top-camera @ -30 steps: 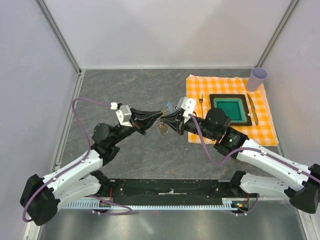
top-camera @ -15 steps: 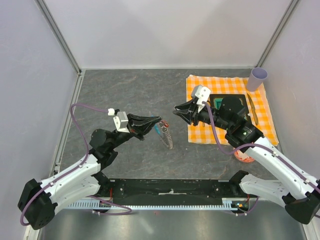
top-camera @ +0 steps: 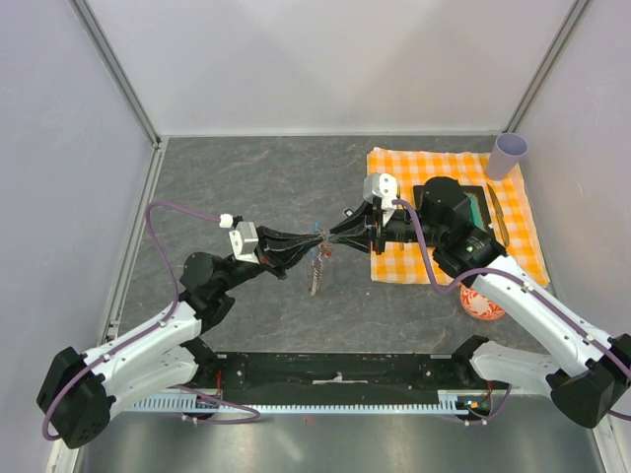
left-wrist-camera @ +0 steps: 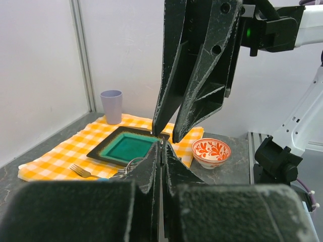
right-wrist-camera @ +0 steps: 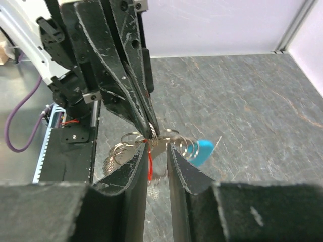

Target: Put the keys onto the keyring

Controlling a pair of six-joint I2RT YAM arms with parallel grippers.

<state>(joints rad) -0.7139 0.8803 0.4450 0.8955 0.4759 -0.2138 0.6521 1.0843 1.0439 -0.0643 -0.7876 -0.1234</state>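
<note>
Fingers (right-wrist-camera: 128, 75) of left gripper (top-camera: 316, 236) pinched shut on keyring (top-camera: 315, 268), dangling over table (top-camera: 246, 177). Keyring's red part (right-wrist-camera: 150, 164) hanging between slightly parted right gripper (top-camera: 334, 235) tips. Farther right: green dish (left-wrist-camera: 101, 150), patterned bowl (top-camera: 481, 304), cup (top-camera: 510, 154); cup's inside hidden.

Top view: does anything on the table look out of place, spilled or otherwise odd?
The red-patterned bowl stands alone on the grey table, off the checked cloth that carries the plate and the fork. It looks separated from the rest of the setting. Nothing looks spilled or broken.
</note>
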